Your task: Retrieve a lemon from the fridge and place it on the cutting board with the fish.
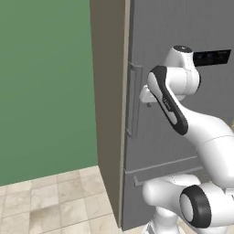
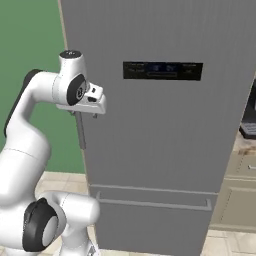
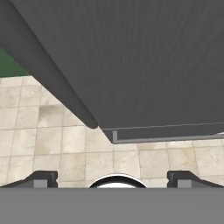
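The fridge (image 1: 173, 137) (image 2: 160, 130) stands with its grey door shut, a dark display panel (image 2: 162, 70) near the top. Its long vertical handle (image 1: 133, 100) (image 2: 80, 132) runs down the door's left edge. My gripper (image 1: 148, 104) (image 2: 85, 115) hangs close in front of the door beside the handle's upper part, pointing downward. In the hand view the fingertips (image 3: 43, 178) stand far apart, so the gripper (image 3: 113, 178) is open and holds nothing, with the handle (image 3: 48, 74) left of centre. The lemon is hidden behind the door. Cutting board and fish are out of view.
A green wall (image 1: 45, 82) and tiled floor (image 1: 45, 201) lie left of the fridge's beige side panel (image 1: 109, 114). The bottom drawer has a horizontal bar handle (image 2: 155, 202). Right of the fridge are beige cabinet drawers (image 2: 240, 185) and a dark appliance (image 2: 248, 115) on the counter.
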Controlling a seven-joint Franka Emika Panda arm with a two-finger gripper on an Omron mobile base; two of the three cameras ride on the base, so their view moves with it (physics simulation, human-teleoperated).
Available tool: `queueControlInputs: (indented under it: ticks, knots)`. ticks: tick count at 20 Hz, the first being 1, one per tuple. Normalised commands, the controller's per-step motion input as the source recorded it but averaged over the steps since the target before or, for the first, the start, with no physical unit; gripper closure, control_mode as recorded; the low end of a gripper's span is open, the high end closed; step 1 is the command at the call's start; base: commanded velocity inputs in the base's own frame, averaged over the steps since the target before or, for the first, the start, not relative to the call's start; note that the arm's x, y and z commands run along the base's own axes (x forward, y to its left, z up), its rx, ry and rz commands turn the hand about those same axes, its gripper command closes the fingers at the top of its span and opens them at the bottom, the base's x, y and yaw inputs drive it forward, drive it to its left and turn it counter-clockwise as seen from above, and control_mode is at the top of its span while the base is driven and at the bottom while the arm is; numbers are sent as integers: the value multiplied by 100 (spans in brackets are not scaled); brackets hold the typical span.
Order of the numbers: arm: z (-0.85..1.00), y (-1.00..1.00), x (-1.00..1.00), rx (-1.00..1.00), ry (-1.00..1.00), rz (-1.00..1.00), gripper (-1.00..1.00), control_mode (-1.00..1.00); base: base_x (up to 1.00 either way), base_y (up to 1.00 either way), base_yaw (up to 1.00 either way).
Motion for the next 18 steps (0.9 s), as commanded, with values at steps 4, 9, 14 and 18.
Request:
queueControlInputs:
  ticks: [4,9,14,18]
  knots:
    - [0,0,0,0,0,0,-100,100,-21,31,-19]
    - [0,0,0,0,0,0,-100,100,-17,32,-24]
    - [0,0,0,0,0,0,-100,100,-30,48,-21]
    - [0,0,0,0,0,0,-100,100,-29,41,-20]
